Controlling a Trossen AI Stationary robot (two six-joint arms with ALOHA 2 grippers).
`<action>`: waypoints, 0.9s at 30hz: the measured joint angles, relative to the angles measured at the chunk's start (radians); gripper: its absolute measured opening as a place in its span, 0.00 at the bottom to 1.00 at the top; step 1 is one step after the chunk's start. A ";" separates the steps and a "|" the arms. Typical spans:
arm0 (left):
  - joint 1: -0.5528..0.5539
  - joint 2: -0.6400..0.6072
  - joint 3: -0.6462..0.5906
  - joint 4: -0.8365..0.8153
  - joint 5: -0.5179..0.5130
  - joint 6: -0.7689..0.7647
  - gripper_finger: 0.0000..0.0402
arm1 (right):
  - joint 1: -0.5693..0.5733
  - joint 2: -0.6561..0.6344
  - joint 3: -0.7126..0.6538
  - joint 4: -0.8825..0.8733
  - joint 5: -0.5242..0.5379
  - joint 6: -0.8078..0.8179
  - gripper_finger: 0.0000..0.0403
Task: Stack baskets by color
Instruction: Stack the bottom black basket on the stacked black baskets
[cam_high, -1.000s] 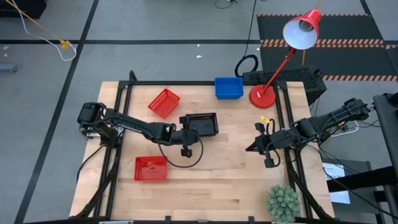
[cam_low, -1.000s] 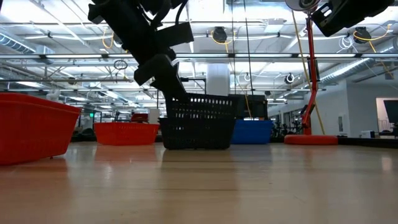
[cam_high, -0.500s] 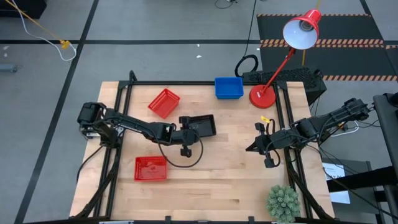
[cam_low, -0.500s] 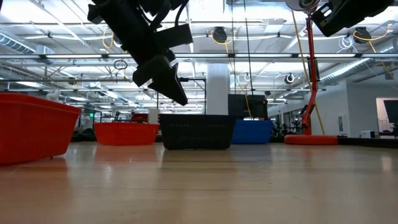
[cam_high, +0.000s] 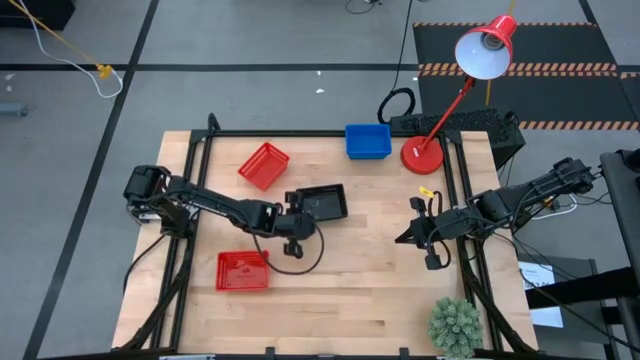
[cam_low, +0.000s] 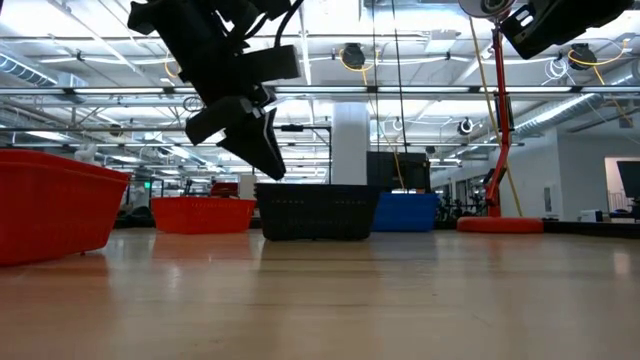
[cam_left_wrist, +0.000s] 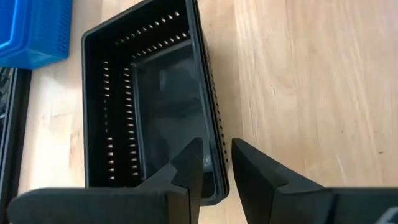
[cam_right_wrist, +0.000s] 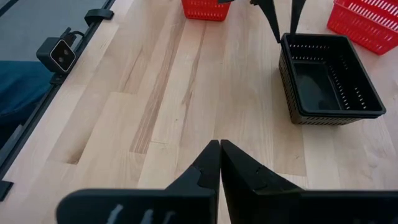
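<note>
Midway across the tabletop (cam_high: 370, 270), the left tool (cam_high: 290, 213) hangs above the near end of the black stack (cam_high: 323, 202), its fingers (cam_left_wrist: 189, 163) slightly parted with one to each side of the stack's long side wall and gripping nothing. Seen from table height, the tool (cam_low: 252, 140) is clear of the rim, and the black baskets (cam_low: 317, 210) sit flat on the wood. They look nested, though how many make up the stack is hard to tell. A blue basket (cam_high: 368, 141) sits at the far edge, near the red lamp (cam_high: 455, 85) base. One red basket (cam_high: 264, 165) lies angled toward the far left, well apart from another red basket (cam_high: 243, 270) at the near left. The right tool (cam_high: 410, 236) waits over the tabletop's right side, its fingers (cam_right_wrist: 211, 163) pressed together and empty. A small green plant (cam_high: 455, 325) stands at the near right corner.
</note>
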 joint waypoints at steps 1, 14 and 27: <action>-0.002 0.000 0.000 0.000 0.000 0.001 0.22 | 0.000 0.000 0.000 0.000 0.000 0.000 0.02; -0.018 -0.009 0.000 -0.070 0.096 -0.015 0.01 | 0.000 0.000 0.000 0.000 0.000 0.000 0.02; 0.046 0.002 -0.035 -0.074 0.109 -0.072 0.03 | 0.000 0.000 0.000 0.000 0.000 0.001 0.02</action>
